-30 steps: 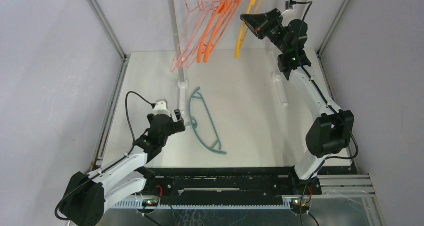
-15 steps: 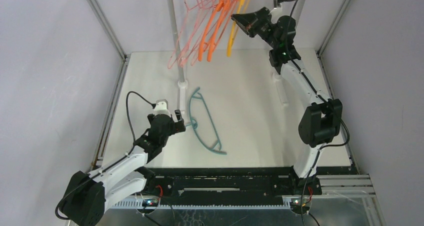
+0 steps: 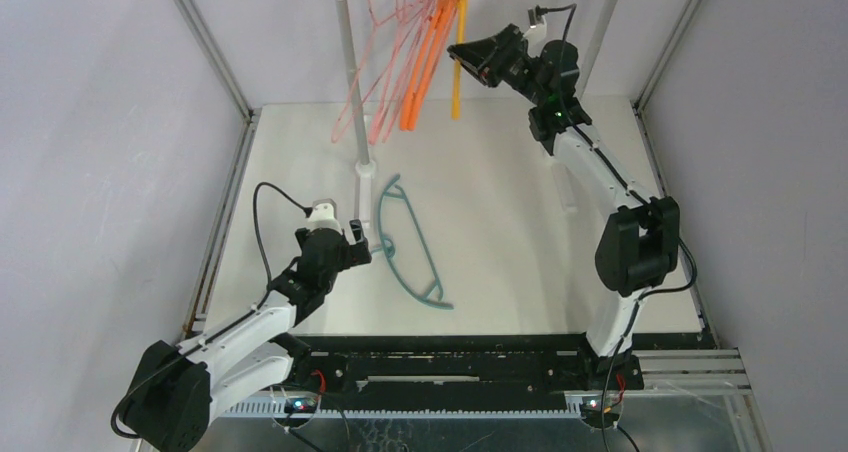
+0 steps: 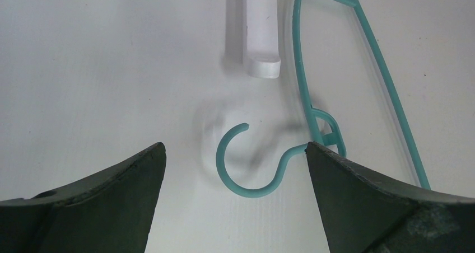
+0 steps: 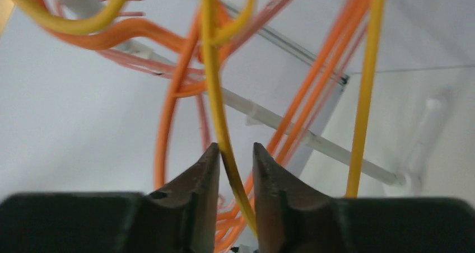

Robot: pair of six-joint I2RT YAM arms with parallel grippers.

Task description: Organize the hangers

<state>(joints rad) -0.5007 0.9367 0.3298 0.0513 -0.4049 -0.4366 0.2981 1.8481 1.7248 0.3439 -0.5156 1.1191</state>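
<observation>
A teal hanger (image 3: pixel 405 242) lies flat on the white table beside the rack's left foot. My left gripper (image 3: pixel 362 240) hovers open just left of it. In the left wrist view the teal hook (image 4: pixel 246 174) lies between the spread fingers of that gripper (image 4: pixel 235 144), untouched. My right gripper (image 3: pixel 458 50) is raised at the rack and opening around a yellow hanger (image 3: pixel 456 97). The right wrist view shows its wire (image 5: pixel 215 96) between the jaws of the gripper (image 5: pixel 235 148). Orange hangers (image 3: pixel 420 62) and pink wire hangers (image 3: pixel 375 62) hang just left of it.
The rack's left white pole (image 3: pixel 350 62) rises from a foot (image 4: pixel 262 34) just beyond the teal hook. Its right pole (image 3: pixel 605 22) stands behind my right arm. Grey walls and metal frame posts enclose the table on three sides.
My right gripper has moved left along the rack with the yellow hanger, bringing it up against the orange ones; the hanging set has swung closer together. The left arm and the teal hanger have not moved.
</observation>
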